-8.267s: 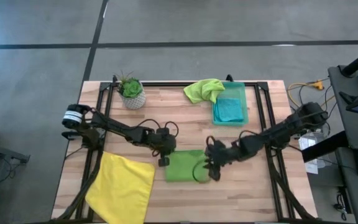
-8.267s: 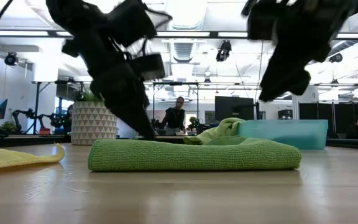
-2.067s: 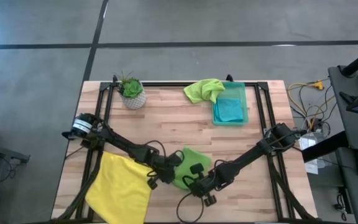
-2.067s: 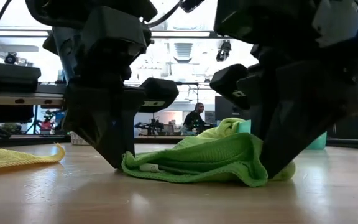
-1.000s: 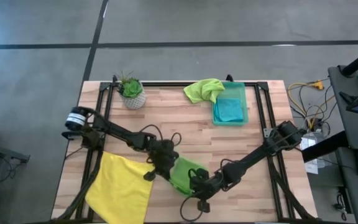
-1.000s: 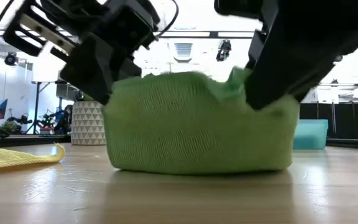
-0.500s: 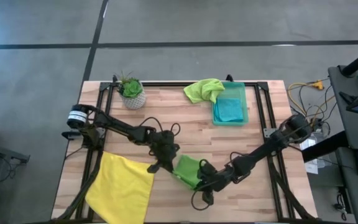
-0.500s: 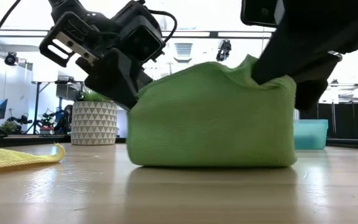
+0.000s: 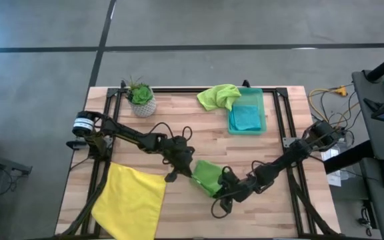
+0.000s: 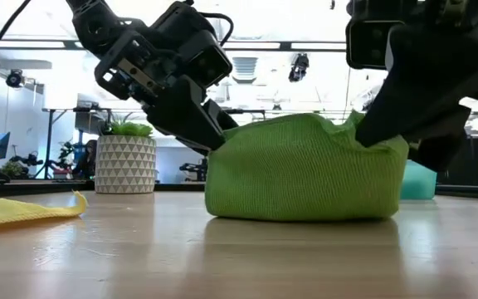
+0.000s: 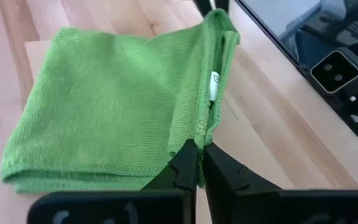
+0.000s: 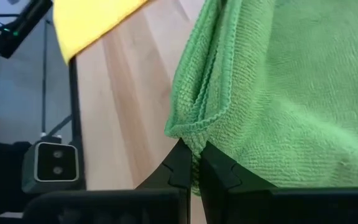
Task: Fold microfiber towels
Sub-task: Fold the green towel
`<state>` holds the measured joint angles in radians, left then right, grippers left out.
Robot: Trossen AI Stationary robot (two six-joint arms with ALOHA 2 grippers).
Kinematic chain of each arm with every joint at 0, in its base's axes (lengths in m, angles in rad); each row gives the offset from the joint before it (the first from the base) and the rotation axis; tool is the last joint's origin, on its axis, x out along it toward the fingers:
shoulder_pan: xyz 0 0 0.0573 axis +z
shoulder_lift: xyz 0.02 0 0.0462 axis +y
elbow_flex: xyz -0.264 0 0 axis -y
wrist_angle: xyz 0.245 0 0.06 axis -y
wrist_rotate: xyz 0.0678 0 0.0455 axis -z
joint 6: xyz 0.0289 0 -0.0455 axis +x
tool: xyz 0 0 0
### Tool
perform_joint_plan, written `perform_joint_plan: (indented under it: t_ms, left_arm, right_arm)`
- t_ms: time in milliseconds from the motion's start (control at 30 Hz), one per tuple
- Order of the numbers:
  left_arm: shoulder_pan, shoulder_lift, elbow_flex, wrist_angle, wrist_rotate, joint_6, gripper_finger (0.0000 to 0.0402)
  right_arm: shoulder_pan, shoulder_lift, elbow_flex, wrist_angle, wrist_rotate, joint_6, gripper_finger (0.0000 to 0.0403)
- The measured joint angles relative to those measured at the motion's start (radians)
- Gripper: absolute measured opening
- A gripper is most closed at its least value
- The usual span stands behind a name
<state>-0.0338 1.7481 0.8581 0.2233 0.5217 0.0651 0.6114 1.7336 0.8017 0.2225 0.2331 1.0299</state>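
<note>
Lime towel (image 9: 207, 176) edges pinched between left gripper (image 9: 187, 169), right gripper (image 9: 223, 191).

— Where is the left arm?
— It reaches from the table's left edge toward the middle, elbow bent, and the left gripper (image 9: 182, 165) tilts downward with its fingers pinched together on a cloth edge.
— And the right arm?
— It stretches low from the right edge, wrist near the table's front. The right gripper (image 9: 220, 191) is likewise clamped tight on cloth, opposite the left one.
</note>
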Motion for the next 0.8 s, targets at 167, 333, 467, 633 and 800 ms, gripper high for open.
perform_joint_plan:
  t_ms: [167, 333, 467, 633, 800]
  left_arm:
    - [0.000, 0.000, 0.000, 0.005, 0.000, -0.009, 0.0000]
    - [0.002, 0.000, -0.001, -0.006, -0.010, -0.010, 0.0000]
    - [0.004, 0.000, -0.002, -0.004, -0.011, -0.010, 0.0000]
    - [0.002, 0.000, -0.002, -0.001, -0.008, -0.010, 0.0000]
    - [0.002, 0.000, -0.001, 0.005, -0.007, -0.034, 0.0000]
  right_arm:
    - [0.001, -0.005, 0.017, -0.001, -0.003, 0.005, 0.0015]
    - [0.020, -0.019, 0.033, 0.001, -0.021, 0.020, 0.0043]
    - [0.052, -0.019, 0.033, -0.004, -0.019, 0.069, 0.0069]
    - [0.081, -0.018, 0.033, -0.010, 0.118, 0.100, 0.0090]
    - [0.049, -0.017, 0.044, -0.099, 0.214, 0.148, 0.0059]
